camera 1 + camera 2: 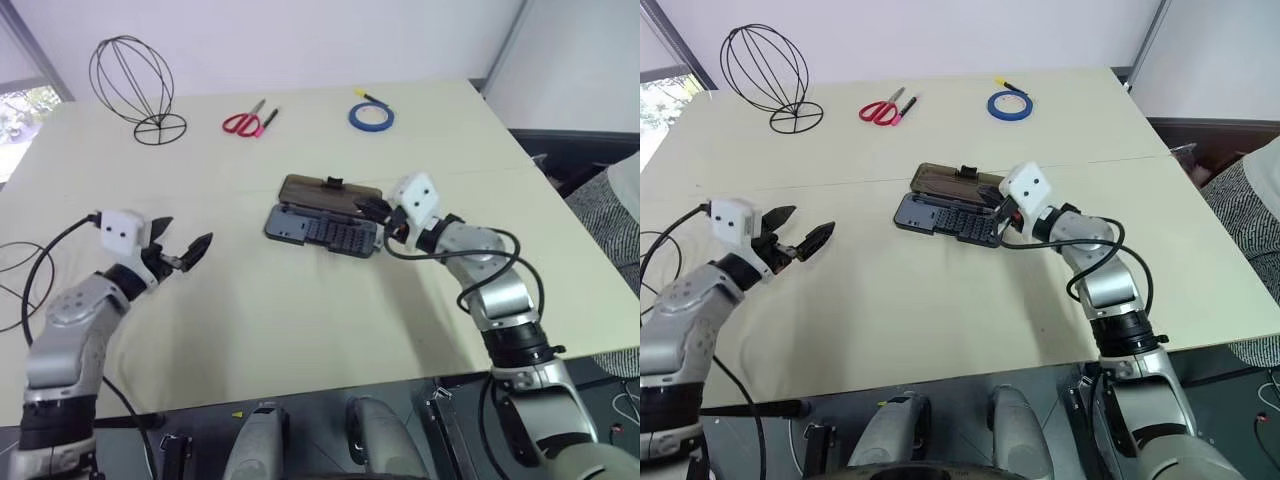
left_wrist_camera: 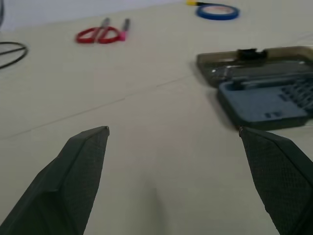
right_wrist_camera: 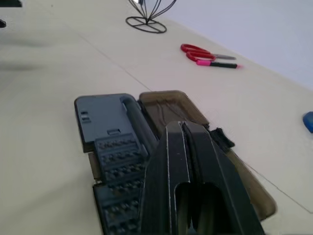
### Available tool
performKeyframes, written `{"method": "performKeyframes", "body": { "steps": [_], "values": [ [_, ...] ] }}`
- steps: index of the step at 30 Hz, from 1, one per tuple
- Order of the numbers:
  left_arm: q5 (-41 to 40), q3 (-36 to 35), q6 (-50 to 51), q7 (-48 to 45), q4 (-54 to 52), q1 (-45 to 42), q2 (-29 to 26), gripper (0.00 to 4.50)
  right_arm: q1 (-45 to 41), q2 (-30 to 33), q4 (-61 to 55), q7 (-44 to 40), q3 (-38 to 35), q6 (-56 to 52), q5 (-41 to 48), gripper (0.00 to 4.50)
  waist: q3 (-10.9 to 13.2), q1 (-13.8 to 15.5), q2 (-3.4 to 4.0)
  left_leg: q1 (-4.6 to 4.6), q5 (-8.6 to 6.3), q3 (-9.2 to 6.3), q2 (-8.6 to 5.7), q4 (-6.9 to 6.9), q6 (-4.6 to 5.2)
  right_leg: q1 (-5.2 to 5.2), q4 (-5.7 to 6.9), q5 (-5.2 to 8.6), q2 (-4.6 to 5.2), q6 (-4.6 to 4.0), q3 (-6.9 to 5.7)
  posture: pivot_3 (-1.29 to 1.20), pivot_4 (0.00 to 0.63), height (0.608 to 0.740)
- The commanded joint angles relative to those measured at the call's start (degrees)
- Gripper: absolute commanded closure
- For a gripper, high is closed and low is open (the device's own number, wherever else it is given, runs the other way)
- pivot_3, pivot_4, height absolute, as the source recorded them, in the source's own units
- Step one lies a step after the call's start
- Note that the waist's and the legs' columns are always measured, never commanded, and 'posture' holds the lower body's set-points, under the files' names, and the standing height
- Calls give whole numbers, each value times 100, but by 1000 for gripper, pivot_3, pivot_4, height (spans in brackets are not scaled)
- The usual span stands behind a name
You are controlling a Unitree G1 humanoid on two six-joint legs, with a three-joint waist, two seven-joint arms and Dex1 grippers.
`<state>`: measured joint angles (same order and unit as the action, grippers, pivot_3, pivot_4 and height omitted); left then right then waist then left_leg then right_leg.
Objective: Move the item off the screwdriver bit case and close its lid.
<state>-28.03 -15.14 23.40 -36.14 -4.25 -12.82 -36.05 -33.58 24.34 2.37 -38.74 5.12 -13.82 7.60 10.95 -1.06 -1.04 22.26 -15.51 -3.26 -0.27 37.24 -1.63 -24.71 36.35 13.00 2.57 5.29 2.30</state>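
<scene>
Wire cage: the item (image 1: 132, 88) stands upright on its ring base at the far left corner of the worktop (image 1: 300, 320), well apart from the case.
Bit case: the screwdriver bit case (image 1: 322, 232) lies open near the middle of the worktop, its dark grey tray with rows of bits facing up.
Lid: the lid (image 1: 330, 193) is folded back flat on the worktop behind the tray, smoky brown, with its black latch tab on the far long edge.
Right claw: the right claw (image 1: 372, 209) has its two black fingers clenched together with nothing between them; it is held well above the table by the right end of the case, about where tray and lid meet. Whether it touches the plastic I cannot tell.
Left claw: the left claw (image 1: 182, 246) is released, fingers spread wide and empty, held above bare worktop to the left of the case and pointing toward it.
Scissors: red-handled scissors (image 1: 243, 122) lie at the far side, between the cage and the tape, a pink marker just beside them.
Tape: a blue tape roll (image 1: 371, 116) lies flat toward the far right.
</scene>
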Motion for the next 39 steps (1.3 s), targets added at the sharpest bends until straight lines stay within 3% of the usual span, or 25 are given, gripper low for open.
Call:
{"method": "performKeyframes", "body": {
  "steps": [1, 8, 20, 30, 34, 39],
  "values": [
    [-101, 313, 157, -623, 236, -535, -157, 50, -361, -10, -78, 207, -204, -136, 23, 4500, 0, -1, 0, 0, 0, 0, 0, 0, 0, 0, 0, 0, 0, 0, 0, 0, 150, 740],
    [20, 717, 318, -1275, 629, -1105, -255, 50, -461, -4, -68, 427, -61, -360, -217, 4500, 0, -16, 1, 2, 0, 2, 0, -4, 0, -3, -3, 0, 3, 0, 2, 0, 150, 740],
    [64, 806, 408, -1362, 562, -1062, -56, 50, -256, 122, -399, 386, -91, -572, -244, 4500, 1, 6, 1, 4, 0, 2, -1, -1, 0, -4, -2, 0, 6, 1, 2, 0, 150, 740],
    [447, 1251, 90, -1218, 799, -1429, 597, 50, -265, 520, -135, 430, -208, -534, -377, 4500, 0, 19, 0, 5, 0, 2, -2, 1, 0, -3, -2, 0, 5, 1, 2, 0, 150, 740],
    [649, 1482, -146, -1173, 897, -1553, 858, 0, -728, 603, 738, 471, -168, -482, -558, 3229, 1, -7, 1, 4, 0, 3, -2, 1, 0, -3, -2, 0, 4, 1, 3, 0, 150, 740],
    [830, 1584, -463, -1132, 1375, -1931, 1188, 0, -1923, 426, 2770, 410, -21, -133, -771, 533, 1, -16, 1, 4, 1, 6, -2, 3, 0, -3, -2, -1, 3, 1, 3, 0, 150, 740]
  ]
}}
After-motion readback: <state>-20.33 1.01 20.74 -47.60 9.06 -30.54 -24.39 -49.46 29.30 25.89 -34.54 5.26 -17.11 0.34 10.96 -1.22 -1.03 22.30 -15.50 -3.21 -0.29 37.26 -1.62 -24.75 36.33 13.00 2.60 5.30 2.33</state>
